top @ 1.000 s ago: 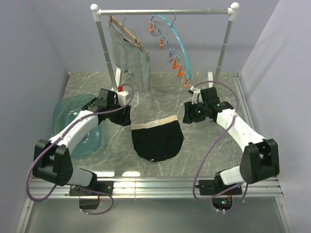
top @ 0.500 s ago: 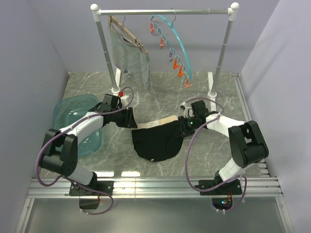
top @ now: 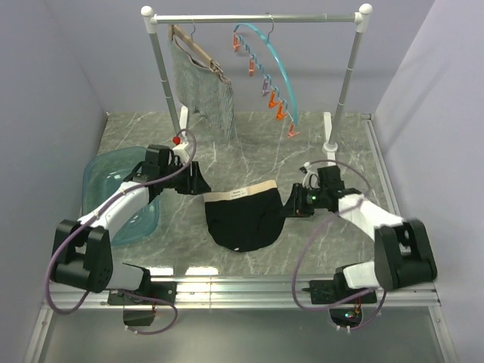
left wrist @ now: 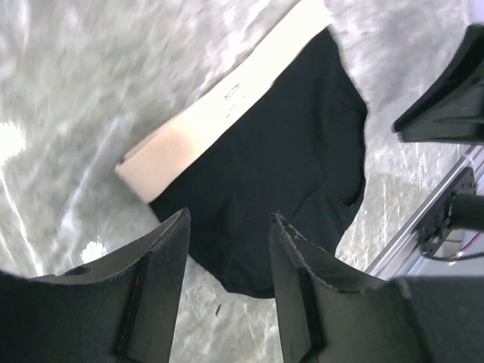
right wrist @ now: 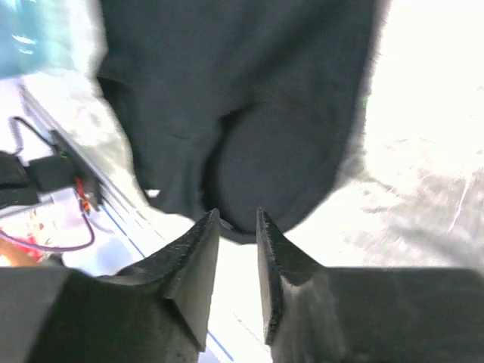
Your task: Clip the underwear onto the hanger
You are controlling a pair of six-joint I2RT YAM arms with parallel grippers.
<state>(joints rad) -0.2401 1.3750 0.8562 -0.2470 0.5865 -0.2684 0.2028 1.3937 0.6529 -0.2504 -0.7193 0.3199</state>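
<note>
Plainly, the soft, limp underwear (top: 244, 223) is laid flat midway between the side edges of the table (top: 340, 151) and is best pinched at its firmer waistband (top: 240, 193) corners, flanked by the left gripper (top: 200, 183), jaws parted and empty, and the right gripper (top: 290, 206), jaws narrow, empty

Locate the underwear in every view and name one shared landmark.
Top external: underwear centre, flat on the table.
Left wrist: fills the middle, waistband upper left.
Right wrist: upper middle, waistband out of frame.
Shared landmark: the marbled table beside it in all three.
</note>
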